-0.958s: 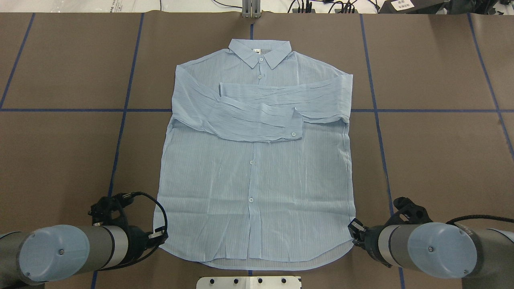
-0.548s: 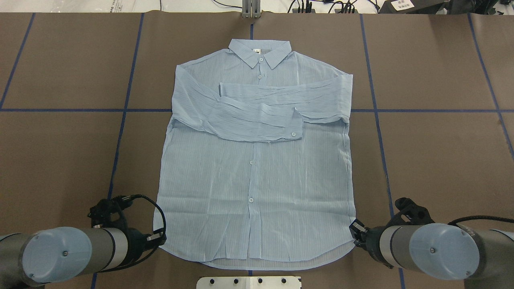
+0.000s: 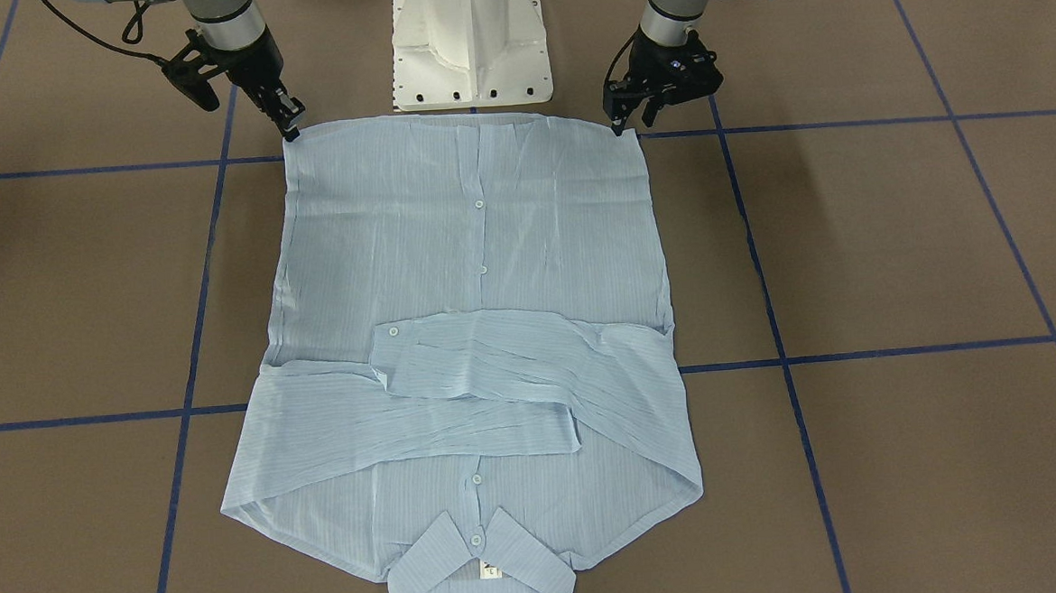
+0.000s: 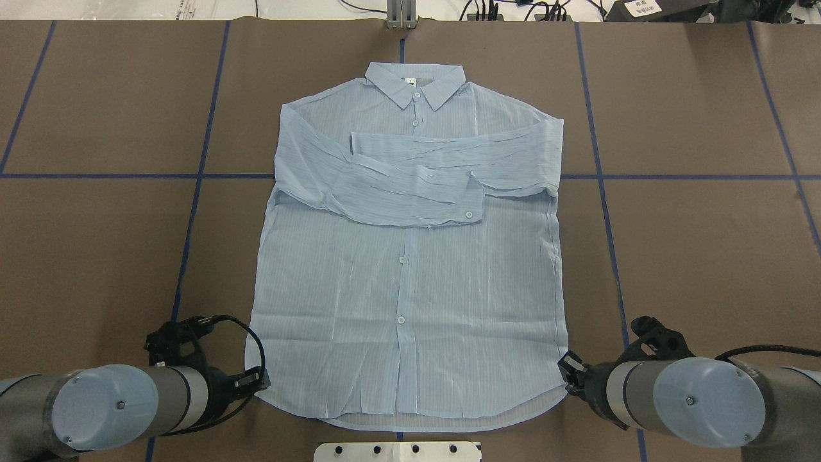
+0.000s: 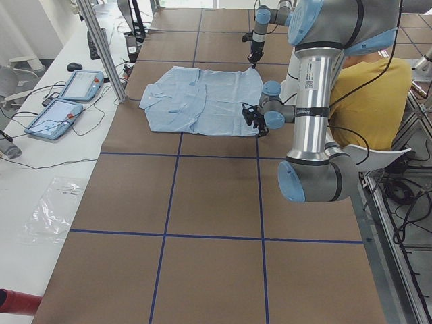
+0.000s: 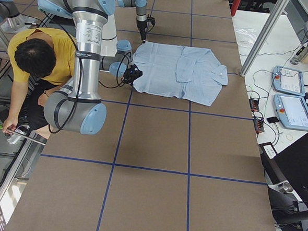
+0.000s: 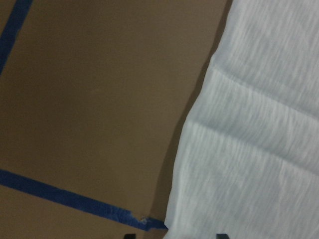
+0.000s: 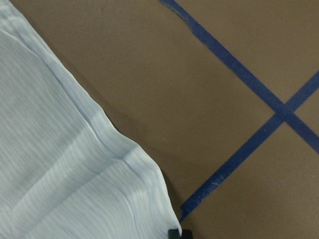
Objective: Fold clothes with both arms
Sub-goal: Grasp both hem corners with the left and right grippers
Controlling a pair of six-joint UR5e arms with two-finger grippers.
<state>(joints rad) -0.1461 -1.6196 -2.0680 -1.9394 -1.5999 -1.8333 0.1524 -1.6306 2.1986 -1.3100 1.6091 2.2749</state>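
Observation:
The pale-blue shirt [image 4: 410,289] lies flat and buttoned on the brown table, collar away from me, both sleeves folded across the chest. It also shows in the front view [image 3: 471,245]. My left gripper [image 4: 258,380] is at the hem's left corner, low at the table. In the left wrist view [image 7: 175,236] its fingertips [image 7: 130,235] stand apart with the shirt's edge between them. My right gripper [image 4: 567,372] is at the hem's right corner. In the right wrist view [image 8: 178,233] its tips are together at the cloth's corner.
The white pedestal base [image 3: 470,46] stands just behind the hem. Blue tape lines [image 4: 199,173] grid the brown table. A person in a yellow shirt [image 6: 42,61] sits behind the robot. Control tablets [image 5: 74,84] lie on the white side bench.
My left arm has drawn slightly back toward the robot's base, with its gripper staying at the hem's left corner. The right arm and the shirt have not visibly moved.

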